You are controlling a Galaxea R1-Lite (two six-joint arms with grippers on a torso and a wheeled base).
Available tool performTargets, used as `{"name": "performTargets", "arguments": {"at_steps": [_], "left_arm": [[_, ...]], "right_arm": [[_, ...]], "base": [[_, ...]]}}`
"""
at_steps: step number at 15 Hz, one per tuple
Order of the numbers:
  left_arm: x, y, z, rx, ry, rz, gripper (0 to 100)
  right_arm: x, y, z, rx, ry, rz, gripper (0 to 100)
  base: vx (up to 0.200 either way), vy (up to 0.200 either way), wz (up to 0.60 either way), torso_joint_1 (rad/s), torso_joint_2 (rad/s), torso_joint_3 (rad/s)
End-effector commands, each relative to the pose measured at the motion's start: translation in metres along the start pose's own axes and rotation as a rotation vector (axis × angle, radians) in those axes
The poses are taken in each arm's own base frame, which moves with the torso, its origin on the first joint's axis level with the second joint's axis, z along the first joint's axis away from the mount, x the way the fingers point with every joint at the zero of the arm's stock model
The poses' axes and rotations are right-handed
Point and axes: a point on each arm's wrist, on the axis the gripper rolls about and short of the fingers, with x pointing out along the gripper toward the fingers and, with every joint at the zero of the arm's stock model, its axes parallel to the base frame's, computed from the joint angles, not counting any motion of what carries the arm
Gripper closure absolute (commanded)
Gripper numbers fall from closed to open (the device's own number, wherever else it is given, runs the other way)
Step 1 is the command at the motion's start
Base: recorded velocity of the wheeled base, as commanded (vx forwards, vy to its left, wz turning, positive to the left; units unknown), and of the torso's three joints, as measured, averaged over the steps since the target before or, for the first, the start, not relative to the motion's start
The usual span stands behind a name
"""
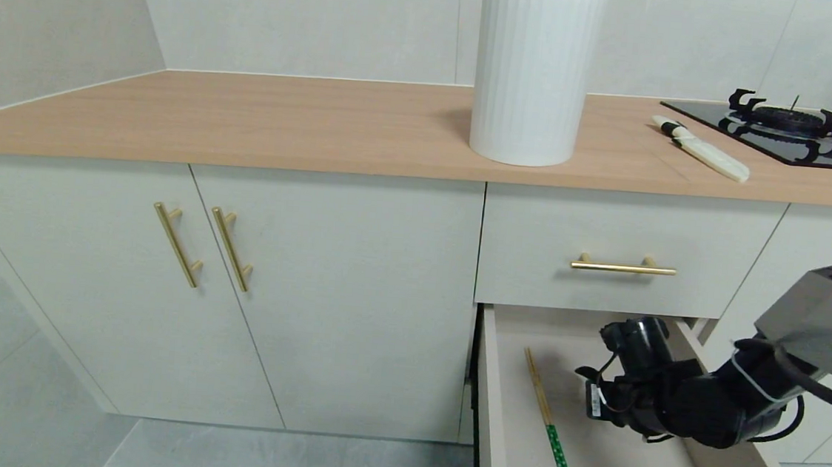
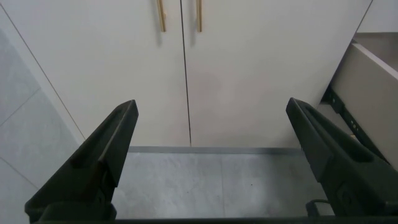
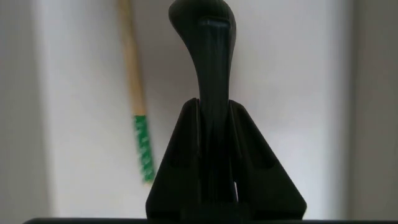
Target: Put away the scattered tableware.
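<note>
A pair of wooden chopsticks [image 1: 545,411] with green ends lies on the floor of the open lower drawer [image 1: 489,388]. My right gripper [image 1: 632,334] is inside that drawer, to the right of the chopsticks and apart from them. In the right wrist view its fingers [image 3: 211,93] are closed on a black spoon-like utensil, and the chopsticks [image 3: 138,118] lie beyond them. A cream knife [image 1: 701,148] rests on the wooden counter near the hob. My left gripper [image 2: 211,115] is open low down, facing the cabinet doors [image 2: 186,68] just above the floor.
A tall white ribbed container [image 1: 533,72] stands on the counter [image 1: 247,116]. A black gas hob [image 1: 788,129] sits at the back right. A shut drawer with a gold handle [image 1: 623,267] is above the open one. Two cabinet doors with gold handles [image 1: 177,244] are on the left.
</note>
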Motion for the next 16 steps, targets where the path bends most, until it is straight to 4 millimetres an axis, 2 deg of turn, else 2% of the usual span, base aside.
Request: {"name": "performTargets", "arguments": {"at_steps": [1, 6, 16], "left_arm": [[0.0, 0.0, 0.0, 0.0, 0.001, 0.001, 0], [0.0, 0.0, 0.0, 0.0, 0.001, 0.001, 0], [0.0, 0.0, 0.0, 0.0, 0.001, 0.001, 0]], "right_arm": [[0.026, 0.001, -0.019, -0.014, 0.052, -0.018, 100], [0.042, -0.002, -0.025, 0.001, 0.024, -0.025, 100], [0.043, -0.003, -0.024, 0.005, 0.022, -0.034, 100]], "base": [[0.0, 0.0, 0.0, 0.0, 0.0, 0.0], [0.0, 0.0, 0.0, 0.0, 0.0, 0.0], [0.0, 0.0, 0.0, 0.0, 0.0, 0.0]]}}
